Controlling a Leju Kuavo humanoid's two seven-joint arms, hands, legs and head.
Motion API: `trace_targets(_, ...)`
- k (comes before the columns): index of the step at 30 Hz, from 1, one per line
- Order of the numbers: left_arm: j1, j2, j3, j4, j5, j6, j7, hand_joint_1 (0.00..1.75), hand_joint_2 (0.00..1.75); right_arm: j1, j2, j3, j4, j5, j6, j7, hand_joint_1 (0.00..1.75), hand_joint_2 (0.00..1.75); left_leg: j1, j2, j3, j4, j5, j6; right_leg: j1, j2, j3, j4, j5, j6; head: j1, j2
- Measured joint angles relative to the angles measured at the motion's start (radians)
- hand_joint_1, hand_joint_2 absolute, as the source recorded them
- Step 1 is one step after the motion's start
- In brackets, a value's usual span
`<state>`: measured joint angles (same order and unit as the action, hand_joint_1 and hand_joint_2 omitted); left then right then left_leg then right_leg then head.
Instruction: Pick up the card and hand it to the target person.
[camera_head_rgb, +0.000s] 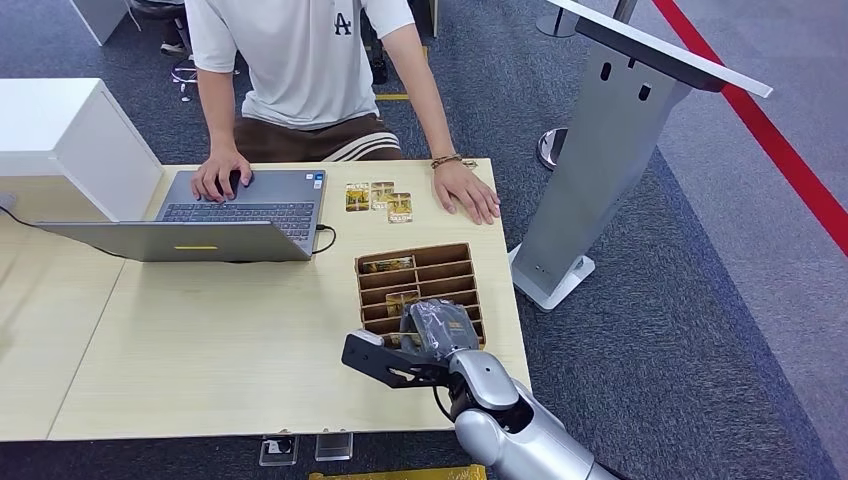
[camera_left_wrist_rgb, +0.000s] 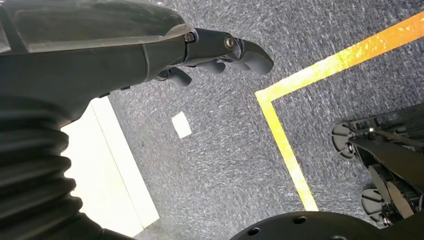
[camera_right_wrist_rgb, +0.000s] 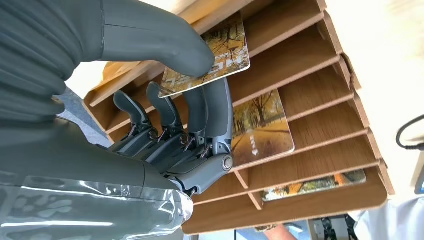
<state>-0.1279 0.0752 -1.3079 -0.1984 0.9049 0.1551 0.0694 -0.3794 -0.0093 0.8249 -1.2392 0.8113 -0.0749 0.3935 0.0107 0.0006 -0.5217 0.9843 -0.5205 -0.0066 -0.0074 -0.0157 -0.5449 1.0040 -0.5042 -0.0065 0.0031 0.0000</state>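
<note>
A wooden slotted card rack (camera_head_rgb: 412, 252) stands near the table's right edge, with autumn-picture cards in some of its slots. My right hand (camera_head_rgb: 437, 328) reaches into the near end of the rack. In the right wrist view that right hand (camera_right_wrist_rgb: 200, 115) pinches one card (camera_right_wrist_rgb: 227, 47) between thumb and fingers, at the edge of a slot of the rack (camera_right_wrist_rgb: 310, 65). Two more cards (camera_right_wrist_rgb: 262, 125) lie in slots farther along. The person (camera_head_rgb: 300, 60) sits across the table, one hand (camera_head_rgb: 470, 190) flat on it. My left hand (camera_left_wrist_rgb: 215, 52) hangs over the floor, holding nothing.
Three cards (camera_head_rgb: 378, 198) lie on the table in front of the person. An open laptop (camera_head_rgb: 240, 210) sits left of the rack, the person's other hand on it. A white box (camera_head_rgb: 70, 140) stands at the left, a grey kiosk stand (camera_head_rgb: 600, 160) right of the table.
</note>
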Motion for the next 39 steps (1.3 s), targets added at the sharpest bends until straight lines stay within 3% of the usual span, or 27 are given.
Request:
trace_targets(15, -0.001, 0.001, 0.0, 0.0, 0.0, 0.012, 0.0, 0.0, 1.75, -0.06, -0.029, -0.032, -0.209, 0.019, -0.038, -0.005, 1.5, 1.75, 0.0, 0.0, 0.0, 0.0, 0.0, 0.0, 0.0, 0.0, 0.0, 0.0, 0.0, 0.0, 0.0, 0.0)
trace_targets(24, 0.004, 0.006, 0.0, 0.0, 0.007, 0.009, -0.003, 0.0, 1.75, -0.11, -0.05, -0.039, -0.364, -0.1, -0.048, -0.067, 1.5, 1.75, 0.0, 0.0, 0.0, 0.0, 0.0, 0.0, 0.0, 0.0, 0.0, 0.0, 0.0, 0.0, 0.0, 0.0)
trace_targets(35, 0.005, 0.011, 0.0, 0.0, 0.014, -0.008, 0.004, 0.0, 1.75, -0.126, -0.059, -0.018, -0.4, -0.174, -0.051, -0.107, 1.5, 1.75, 0.0, 0.0, 0.0, 0.0, 0.0, 0.0, 0.0, 0.0, 0.0, 0.0, 0.0, 0.0, -0.001, 0.0)
trace_targets(36, 0.005, 0.012, 0.0, 0.0, 0.016, -0.012, 0.01, 0.0, 1.75, -0.126, -0.059, -0.017, -0.4, -0.175, -0.052, -0.108, 1.37, 1.75, 0.0, 0.0, 0.0, 0.0, 0.0, 0.0, 0.0, 0.0, 0.0, 0.0, 0.0, 0.0, -0.001, 0.0)
trace_targets(39, 0.005, 0.013, 0.0, 0.0, 0.019, -0.018, 0.026, 0.0, 1.75, -0.126, -0.06, -0.012, -0.4, -0.179, -0.053, -0.113, 0.38, 1.75, 0.0, 0.0, -0.001, 0.0, 0.0, 0.0, 0.0, 0.0, 0.0, 0.0, 0.0, 0.0, 0.0, 0.0)
